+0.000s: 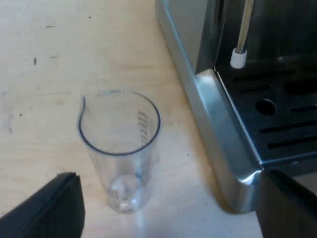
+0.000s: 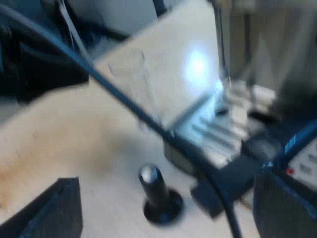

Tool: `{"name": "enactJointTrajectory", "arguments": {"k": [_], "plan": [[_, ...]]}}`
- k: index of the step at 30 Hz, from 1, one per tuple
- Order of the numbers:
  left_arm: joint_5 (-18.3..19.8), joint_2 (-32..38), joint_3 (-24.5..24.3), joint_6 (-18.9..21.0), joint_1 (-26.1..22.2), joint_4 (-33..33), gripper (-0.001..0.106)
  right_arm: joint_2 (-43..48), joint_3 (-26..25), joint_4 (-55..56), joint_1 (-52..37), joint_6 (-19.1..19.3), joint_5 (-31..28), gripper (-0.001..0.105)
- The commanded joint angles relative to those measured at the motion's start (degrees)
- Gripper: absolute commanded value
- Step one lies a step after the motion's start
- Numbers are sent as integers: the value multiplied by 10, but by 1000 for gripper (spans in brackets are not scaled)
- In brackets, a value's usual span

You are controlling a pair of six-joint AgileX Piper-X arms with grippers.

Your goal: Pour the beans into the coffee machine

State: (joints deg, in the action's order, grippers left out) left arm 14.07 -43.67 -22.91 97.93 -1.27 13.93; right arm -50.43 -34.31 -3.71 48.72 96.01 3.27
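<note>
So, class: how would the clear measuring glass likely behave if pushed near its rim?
Probably tips: the measuring glass stands tall on a narrower base. Likely light, since it looks empty. Its smooth clear wall may slip in a gripper.

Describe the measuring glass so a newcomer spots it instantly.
Find the shiny base corner of the espresso machine, by its slotted drip tray. Standing upright on the pale wooden table close to that corner is the measuring glass. It is see-through, with printed scale marks and a pour lip, unlike the black-knobbed tamper.
</note>
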Motion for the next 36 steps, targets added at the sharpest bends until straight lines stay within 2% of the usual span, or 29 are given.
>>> {"name": "enactJointTrajectory", "arguments": {"k": [1,4,8,10,11,14,15,16,20,23,28,31,36], "plan": [[3,27,-26,-2,0,22,73,38,0,4,1,1,-11,72],[3,39,-39,-2,0,22,73,67,-5,32,1,7,-62,72],[3,50,-55,-2,0,22,73,111,-21,101,1,49,-166,72],[3,52,-61,-2,0,22,73,123,-31,120,1,59,-180,72],[3,56,-102,-2,0,34,73,127,-39,130,1,60,-186,72],[3,56,-137,-2,0,57,73,134,-61,147,1,62,-246,69],[3,56,-137,-2,0,57,73,134,-61,147,1,62,-246,69],[3,56,-162,-2,0,69,72,134,-85,176,-5,81,-276,69],[3,56,-201,-2,0,91,72,120,-128,252,-49,90,-264,69],[3,56,-212,-2,0,96,72,115,-145,266,-107,89,-201,69],[3,61,-216,-2,0,128,72,115,-146,268,-221,52,-116,69],[3,82,-216,-4,0,142,72,118,-146,277,-287,44,-75,69],[3,134,-216,-4,0,147,72,134,-146,307,-369,47,-56,69]]}}
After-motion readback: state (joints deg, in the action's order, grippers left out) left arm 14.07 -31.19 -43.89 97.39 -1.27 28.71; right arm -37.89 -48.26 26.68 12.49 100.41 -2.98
